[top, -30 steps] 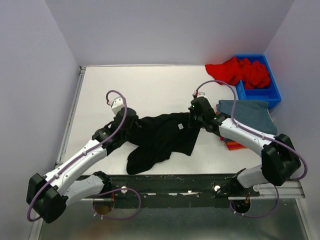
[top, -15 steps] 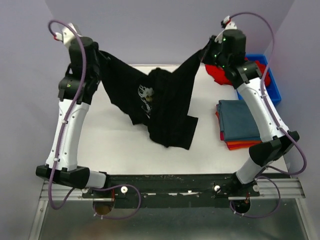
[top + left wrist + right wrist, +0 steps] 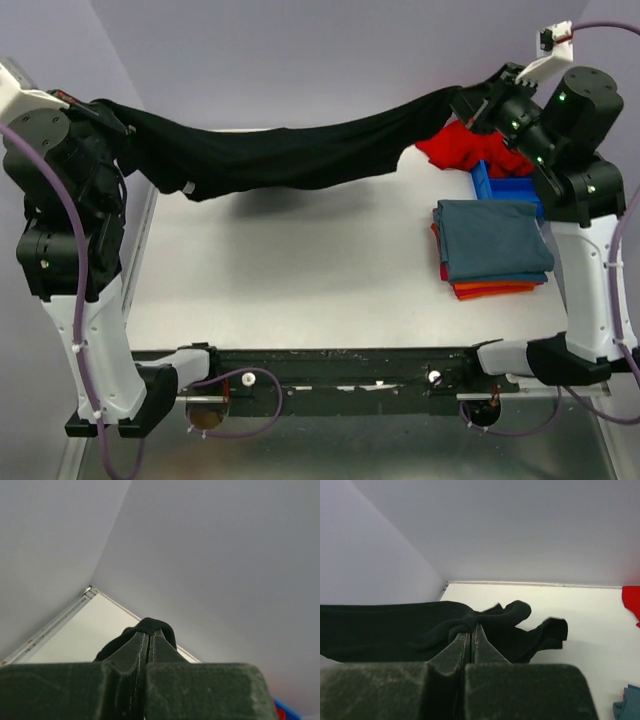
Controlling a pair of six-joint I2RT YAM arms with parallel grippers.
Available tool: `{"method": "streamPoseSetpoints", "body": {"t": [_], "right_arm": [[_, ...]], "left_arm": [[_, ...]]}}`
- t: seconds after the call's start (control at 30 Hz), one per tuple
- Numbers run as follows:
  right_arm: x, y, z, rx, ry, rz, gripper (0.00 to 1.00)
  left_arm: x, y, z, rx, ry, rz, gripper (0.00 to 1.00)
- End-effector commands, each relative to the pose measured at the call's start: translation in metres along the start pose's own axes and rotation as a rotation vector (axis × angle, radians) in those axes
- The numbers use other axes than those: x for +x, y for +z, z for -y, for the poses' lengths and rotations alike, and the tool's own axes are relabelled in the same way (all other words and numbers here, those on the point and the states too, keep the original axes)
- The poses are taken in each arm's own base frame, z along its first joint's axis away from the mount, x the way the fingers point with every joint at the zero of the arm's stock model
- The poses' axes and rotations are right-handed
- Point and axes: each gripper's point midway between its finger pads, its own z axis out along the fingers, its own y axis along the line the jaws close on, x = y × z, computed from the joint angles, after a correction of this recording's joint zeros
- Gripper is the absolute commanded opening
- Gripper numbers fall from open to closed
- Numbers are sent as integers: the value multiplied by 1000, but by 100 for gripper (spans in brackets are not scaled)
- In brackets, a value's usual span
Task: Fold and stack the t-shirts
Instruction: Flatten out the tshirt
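My blue plastic bin (image 3: 505, 187) holds a bright red cloth t-shirt (image 3: 455, 150). My left gripper (image 3: 149, 636) and right gripper (image 3: 471, 629) both pinch the black cloth t-shirt (image 3: 290, 155), stretched high over the white table (image 3: 300, 270).

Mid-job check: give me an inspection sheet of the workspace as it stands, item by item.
Surface: white table, no marks seen.
Job's things: black t-shirt stretched in the air between both grippers; slate-blue t-shirt folded on top of orange t-shirt at right; red t-shirt heaped, spilling from the bin onto the table.
Clutter: blue bin at the far right corner.
Grippers: left gripper and right gripper each shut on the black t-shirt.
Cables: purple cables loop along both arms.
Surroundings: plain walls; nothing else seen.
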Motion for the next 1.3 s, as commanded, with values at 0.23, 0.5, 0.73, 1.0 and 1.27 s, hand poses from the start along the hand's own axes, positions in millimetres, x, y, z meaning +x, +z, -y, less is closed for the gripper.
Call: {"method": "streamPoseSetpoints", "body": {"t": [0.23, 0.5, 0.73, 1.0, 1.27], "right_arm": [[-31, -35, -10, 13, -55, 97, 1], [14, 72, 49, 66, 62, -67, 1], [-30, 95, 40, -76, 77, 7, 1], [-50, 52, 15, -187, 68, 26, 1], [-19, -23, -17, -272, 67, 10, 1]], "left_arm": [[-48, -6, 13, 23, 16, 134, 0], [47, 113, 20, -26, 54, -74, 0], [1, 126, 59, 103, -2, 68, 0], [-25, 93, 76, 217, -21, 123, 0], [-80, -26, 37, 210, -59, 299, 0]]}}
